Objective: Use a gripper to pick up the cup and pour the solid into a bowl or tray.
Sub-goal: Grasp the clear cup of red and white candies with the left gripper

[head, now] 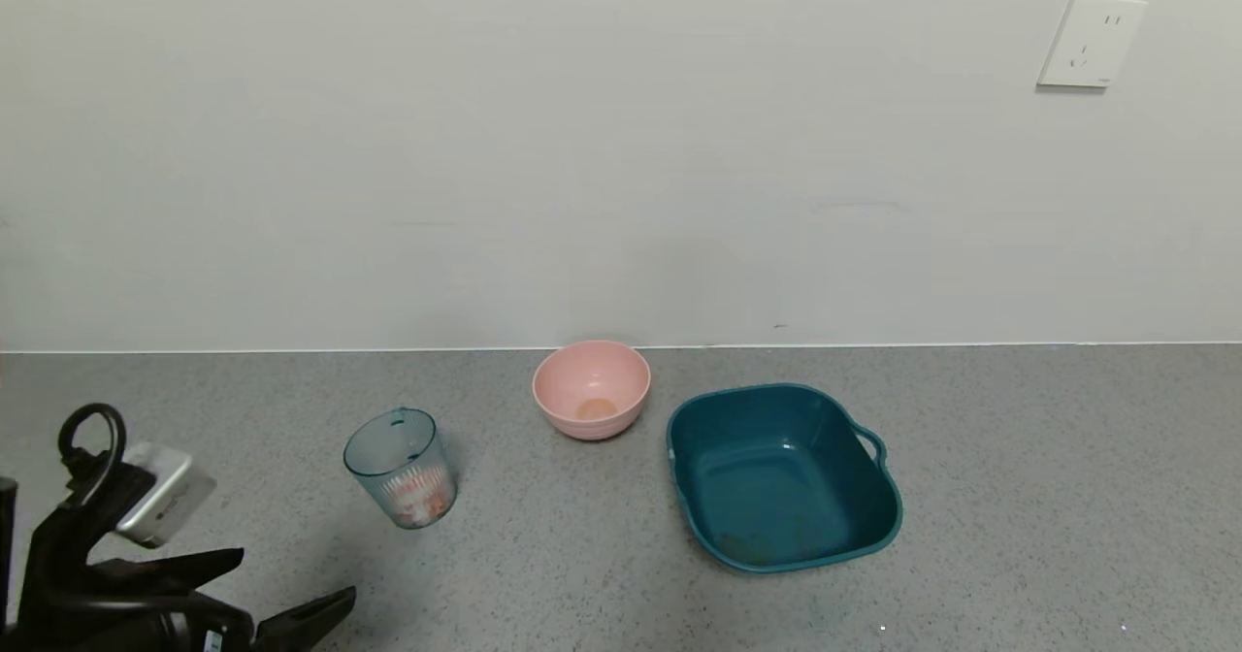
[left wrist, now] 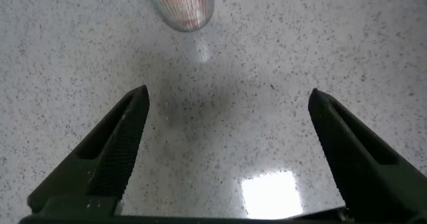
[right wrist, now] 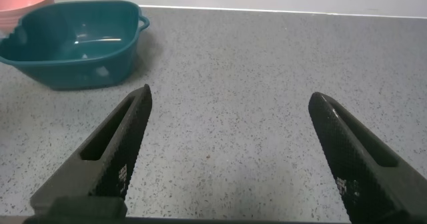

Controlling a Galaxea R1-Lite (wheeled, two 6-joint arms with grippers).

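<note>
One open left end effector is best lowered and advanced until the upright cup just ahead is straddled squarely.

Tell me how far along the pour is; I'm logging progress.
Nothing is done yet. The cup stands upright on the counter with the solid inside it. In hand: the left gripper sits short of the cup, jaws open, nothing held. The right gripper hangs open off to the side. Left: the grasp, the lift and the pour into the teal tray, which holds none of the solid.
</note>
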